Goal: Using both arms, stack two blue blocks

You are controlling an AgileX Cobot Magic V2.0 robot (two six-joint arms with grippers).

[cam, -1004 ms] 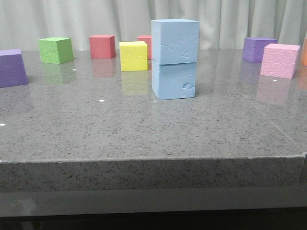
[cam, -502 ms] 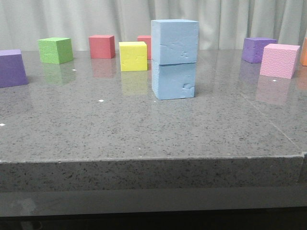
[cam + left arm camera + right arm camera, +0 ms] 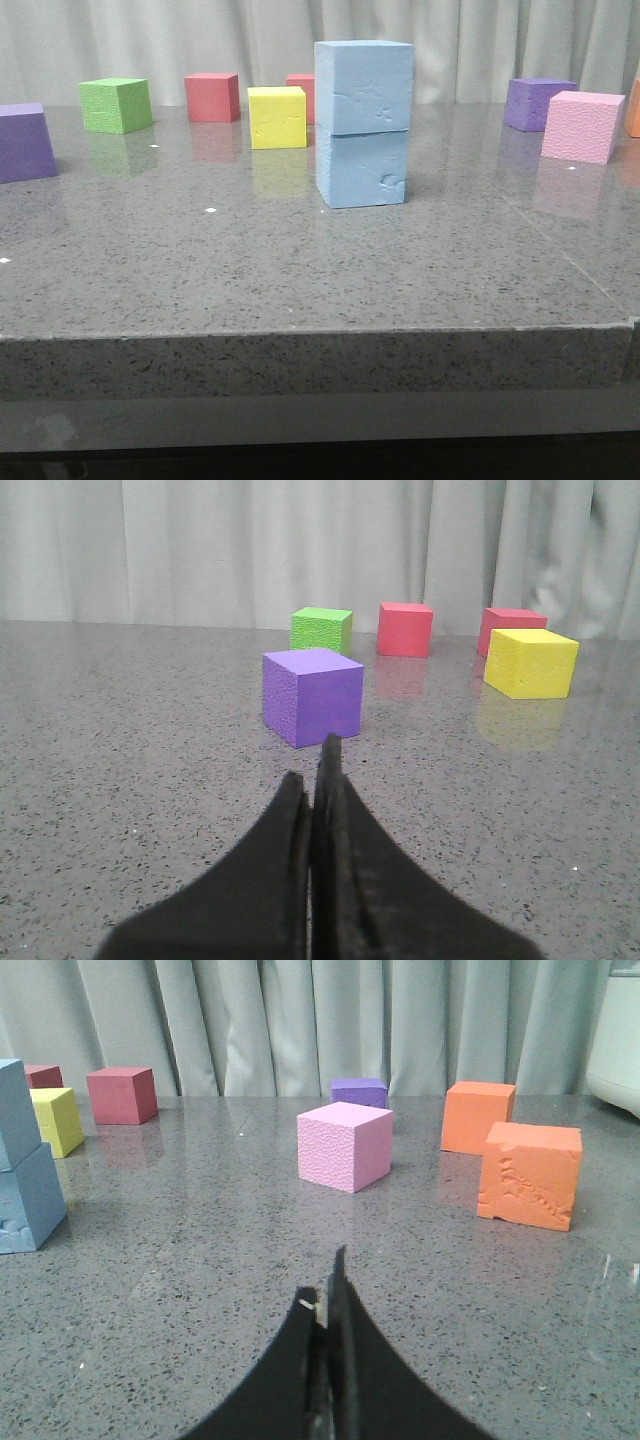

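The two blue blocks (image 3: pixel 364 122) stand one squarely atop the other near the middle of the worktop (image 3: pixel 300 270), so the stacking looks done; neither arm shows in the front view. The left pincer (image 3: pixel 318 780) and right pincer (image 3: pixel 328 1295) are both closed on nothing, well apart from the stack; judging by the wrist views, the right one lies nearer it.
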